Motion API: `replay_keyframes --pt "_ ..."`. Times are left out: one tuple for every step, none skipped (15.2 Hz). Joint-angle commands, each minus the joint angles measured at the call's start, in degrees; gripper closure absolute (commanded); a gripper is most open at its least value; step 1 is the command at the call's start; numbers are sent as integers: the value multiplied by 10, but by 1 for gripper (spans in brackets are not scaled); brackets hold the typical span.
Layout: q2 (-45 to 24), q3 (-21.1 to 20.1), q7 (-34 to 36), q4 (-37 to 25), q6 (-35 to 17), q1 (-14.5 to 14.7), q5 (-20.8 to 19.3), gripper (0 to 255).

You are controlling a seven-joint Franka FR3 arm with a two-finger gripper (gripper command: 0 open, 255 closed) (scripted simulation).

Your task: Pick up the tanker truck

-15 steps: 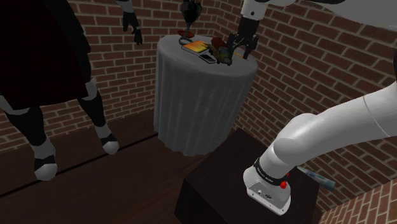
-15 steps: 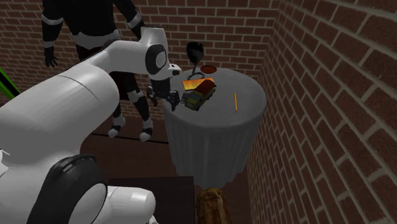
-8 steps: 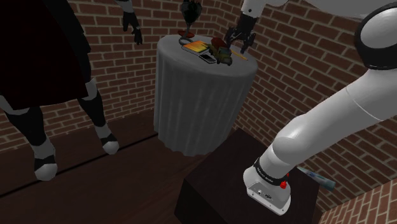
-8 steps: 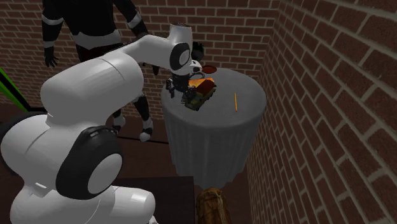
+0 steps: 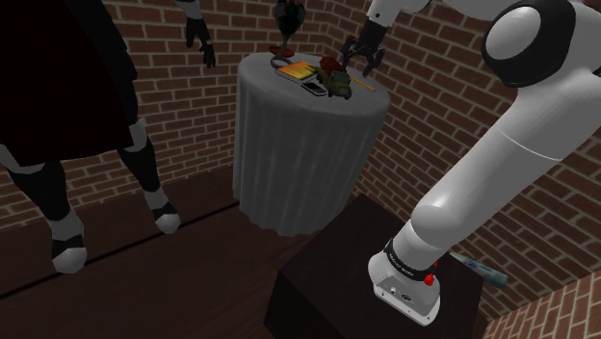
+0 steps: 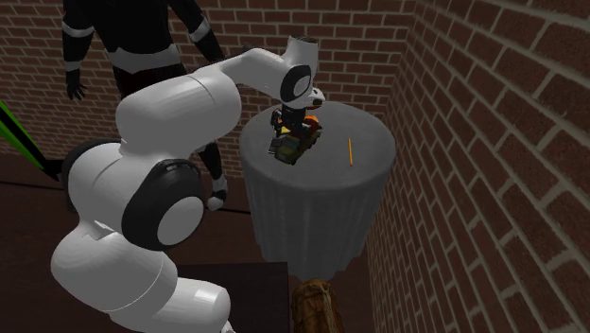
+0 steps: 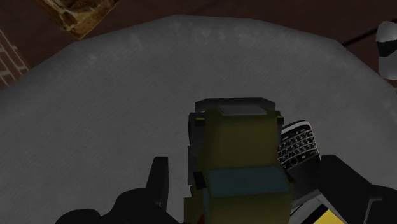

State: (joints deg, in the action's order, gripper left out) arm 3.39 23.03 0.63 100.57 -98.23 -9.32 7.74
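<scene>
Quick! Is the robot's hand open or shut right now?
Hand: open, with the tanker truck between its sides, not gripped.

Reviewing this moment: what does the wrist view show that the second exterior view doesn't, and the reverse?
Wrist view: a phone with its keypad showing beside the truck, and the open tool straddling the truck without touching it. Second exterior view: an orange stick, the arm, a dark figure. Both: the truck on the round table.

grey table [image 5: 303, 159] holds tanker truck [image 7: 236, 149], phone [image 7: 299, 146], pencil [image 6: 350, 149].
</scene>
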Motion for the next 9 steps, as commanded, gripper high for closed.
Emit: replay_keyframes --pt "0 1 -2 14 -15 -1 2 0" --pt "0 1 -3 22 -23 -1 2 0" --pt "1 1 -4 30 -30 -1 2 0" --pt "1 1 -5 38 -38 -1 2 0" --pt "1 1 -6 46 -46 -1 2 0" --pt "1 1 -7 50 -50 -1 2 0" --pt "1 1 -7 50 -50 -1 2 0" --pt "1 1 -7 52 -51 -1 2 255" --pt "0 1 -7 51 -51 -1 3 255"
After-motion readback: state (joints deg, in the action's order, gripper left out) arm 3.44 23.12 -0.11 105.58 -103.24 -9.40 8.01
